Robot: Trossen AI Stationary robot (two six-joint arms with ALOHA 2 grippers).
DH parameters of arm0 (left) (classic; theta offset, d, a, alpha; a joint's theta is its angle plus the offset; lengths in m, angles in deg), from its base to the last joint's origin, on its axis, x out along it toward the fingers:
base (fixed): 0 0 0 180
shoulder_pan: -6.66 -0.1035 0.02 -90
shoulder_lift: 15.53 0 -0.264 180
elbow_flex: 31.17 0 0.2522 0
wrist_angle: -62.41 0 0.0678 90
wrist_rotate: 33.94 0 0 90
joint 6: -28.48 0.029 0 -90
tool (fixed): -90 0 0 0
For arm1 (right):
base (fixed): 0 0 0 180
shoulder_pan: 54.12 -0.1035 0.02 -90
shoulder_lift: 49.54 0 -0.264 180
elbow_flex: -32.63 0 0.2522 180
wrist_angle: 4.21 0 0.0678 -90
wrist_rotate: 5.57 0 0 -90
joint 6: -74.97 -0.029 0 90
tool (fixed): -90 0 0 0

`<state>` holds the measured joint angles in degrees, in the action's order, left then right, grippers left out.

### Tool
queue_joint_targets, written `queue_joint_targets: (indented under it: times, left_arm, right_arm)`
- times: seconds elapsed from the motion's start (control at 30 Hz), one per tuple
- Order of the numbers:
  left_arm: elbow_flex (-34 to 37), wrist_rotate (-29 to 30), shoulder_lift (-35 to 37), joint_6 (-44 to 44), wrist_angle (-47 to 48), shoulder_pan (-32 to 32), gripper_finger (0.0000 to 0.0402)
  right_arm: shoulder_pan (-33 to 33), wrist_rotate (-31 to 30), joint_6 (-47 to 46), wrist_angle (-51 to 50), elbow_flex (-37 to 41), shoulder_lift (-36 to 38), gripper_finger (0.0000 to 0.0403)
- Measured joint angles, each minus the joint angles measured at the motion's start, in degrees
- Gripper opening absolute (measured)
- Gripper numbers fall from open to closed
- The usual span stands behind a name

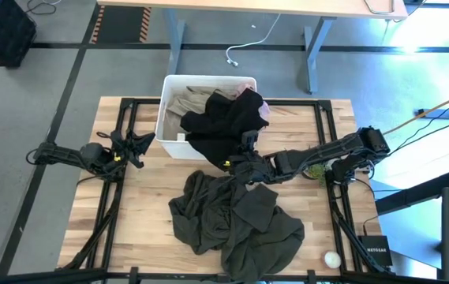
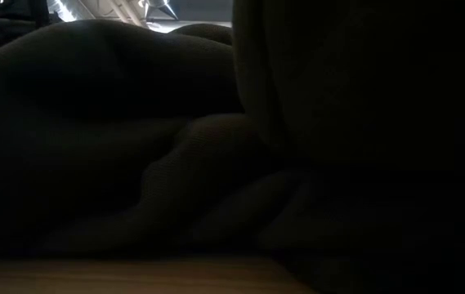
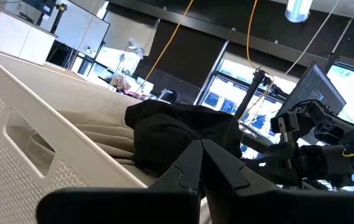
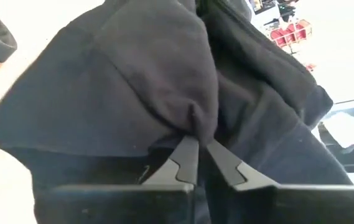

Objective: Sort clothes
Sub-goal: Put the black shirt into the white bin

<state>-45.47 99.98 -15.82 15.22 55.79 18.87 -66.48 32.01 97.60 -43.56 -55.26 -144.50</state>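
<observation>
On a pale wooden table (image 1: 141, 207) framed by black rails, the right gripper (image 1: 247, 155) pinches a fold of the black garment (image 1: 222, 126) — its fingers clamped together on the cloth, as the right wrist view shows. The garment drapes over the near rim of the white bin (image 1: 169, 118) at the table's far edge, where a beige garment (image 1: 186, 106) and a pale pink one (image 1: 260, 106) lie inside. The large olive-green garment (image 1: 236, 221) sprawls crumpled on the near half of the table, filling the low view. The left gripper (image 1: 140, 147) waits just left of the bin, fingers together and empty. Beyond — a grey floor, a desk (image 1: 248, 9) with a trailing white cable (image 1: 248, 43), bright windows.
</observation>
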Motion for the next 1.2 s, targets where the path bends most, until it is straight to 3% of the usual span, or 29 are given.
queue_joint_targets:
  times: [0.13,0.33,0.57,0.8,0.97,1.2]
  left_arm:
    - [0.01,0.01,0.0,0.2,0.01,0.01,0.0004]
    - [0.01,0.0,0.0,-0.26,0.01,0.02,0.0004]
    - [0.0,0.0,0.01,-0.28,0.02,0.02,0.0004]
    - [0.02,0.0,0.0,-0.14,0.0,0.0,0.0004]
    - [0.0,0.02,0.0,0.35,-0.01,0.02,0.0004]
    - [0.0,0.02,0.0,1.36,0.0,0.02,0.0004]
  right_arm:
    - [-0.7,-0.66,0.51,0.1,-4.94,0.09,0.0035]
    - [1.11,-0.45,7.98,1.99,-15.83,0.11,0.001]
    - [12.17,6.13,9.84,2.22,-25.79,0.31,0.0022]
    - [24.15,20.56,-1.64,2.11,-25.83,-0.46,0.0014]
    - [28.26,30.05,-10.74,-0.14,-23.65,-4.77,0.0027]
    - [27.12,33.05,-12.99,-4.67,-23.56,-11.54,0.0045]
